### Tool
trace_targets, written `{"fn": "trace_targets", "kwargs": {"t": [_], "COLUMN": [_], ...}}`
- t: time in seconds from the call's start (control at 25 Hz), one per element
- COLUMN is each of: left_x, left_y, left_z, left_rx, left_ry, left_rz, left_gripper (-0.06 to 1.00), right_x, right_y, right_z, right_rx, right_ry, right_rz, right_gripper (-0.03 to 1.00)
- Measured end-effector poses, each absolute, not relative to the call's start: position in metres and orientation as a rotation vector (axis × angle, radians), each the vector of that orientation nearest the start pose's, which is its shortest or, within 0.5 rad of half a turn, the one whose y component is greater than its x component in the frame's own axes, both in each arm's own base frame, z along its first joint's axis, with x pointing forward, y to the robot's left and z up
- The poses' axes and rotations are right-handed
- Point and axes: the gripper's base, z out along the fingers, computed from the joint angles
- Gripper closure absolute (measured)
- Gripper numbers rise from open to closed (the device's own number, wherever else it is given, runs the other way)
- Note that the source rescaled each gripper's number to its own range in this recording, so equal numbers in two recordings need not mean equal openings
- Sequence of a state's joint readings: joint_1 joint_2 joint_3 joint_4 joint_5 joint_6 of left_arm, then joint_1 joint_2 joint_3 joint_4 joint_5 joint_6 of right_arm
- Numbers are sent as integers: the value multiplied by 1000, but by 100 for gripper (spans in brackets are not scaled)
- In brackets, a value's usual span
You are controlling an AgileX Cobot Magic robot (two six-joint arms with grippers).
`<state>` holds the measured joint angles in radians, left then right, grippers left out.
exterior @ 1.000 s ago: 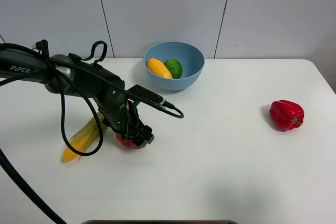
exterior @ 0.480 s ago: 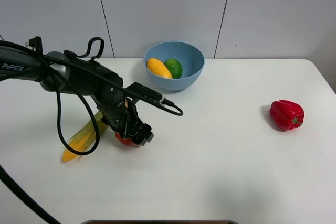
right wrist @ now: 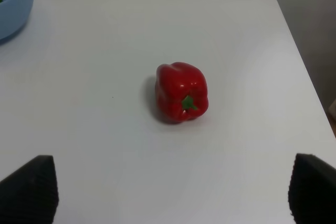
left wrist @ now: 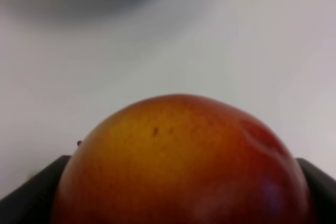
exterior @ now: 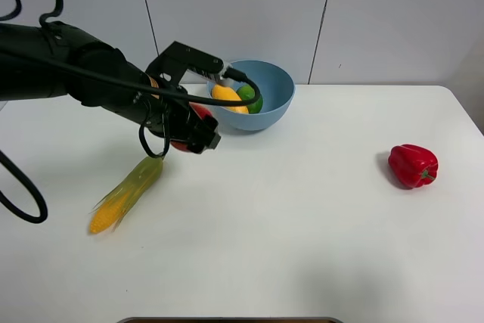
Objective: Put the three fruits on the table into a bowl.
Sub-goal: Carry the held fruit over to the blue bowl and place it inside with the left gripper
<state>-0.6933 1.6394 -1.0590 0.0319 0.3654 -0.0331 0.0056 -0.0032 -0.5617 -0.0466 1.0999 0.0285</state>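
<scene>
Left pincer [exterior: 193, 135]: closed on the apple [exterior: 198, 111], raised above the bench [exterior: 302, 209], left of centre in the high view; the wrist view shows its dark fingers [left wrist: 31, 195] flanking the fruit.
Apple: red with yellow-orange patches, filling the lower half of the left wrist view, just left of the bowl [exterior: 272, 104].
Bowl: light blue, upper centre of the high view, holding the mango-like fruit [exterior: 227, 99] and the lime [exterior: 252, 97] side by side.
Right pincer [right wrist: 173, 192]: jaws wide, holding nothing, above the bench near the bell pepper [right wrist: 181, 92].
Bell pepper: red, at right of the high view, well apart from the bowl.
Corn cob [exterior: 125, 194]: lying at lower left, below the left arm.
</scene>
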Motion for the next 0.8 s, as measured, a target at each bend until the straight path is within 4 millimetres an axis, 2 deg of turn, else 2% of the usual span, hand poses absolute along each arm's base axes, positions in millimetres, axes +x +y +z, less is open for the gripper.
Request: {"fn": "trace_targets", "kwargs": {"t": [0.04, 0.28, 0.36, 0.52, 0.8], "left_x": [269, 285, 298, 322, 358], "left_y": [-222, -235, -239, -242, -263], "left_z": [234, 277, 293, 296, 275], "left_rx": [824, 768, 726, 708, 739], "left_ry": [2309, 2035, 1937, 1895, 1897], "left_rz": [-298, -371, -386, -358, -323], "left_gripper": [94, 94, 94, 94, 94], "right_x": [-15, -15, -15, -15, -15], "right_y": [-4, -4, -4, -4, -4], "right_z": [291, 291, 291, 291, 291], "right_rx": [28, 28, 28, 28, 28], "right_ry": [2018, 2018, 2018, 2018, 2018], "right_rz": [-34, -34, -34, -34, -34], "right_gripper": [6, 6, 6, 6, 7]}}
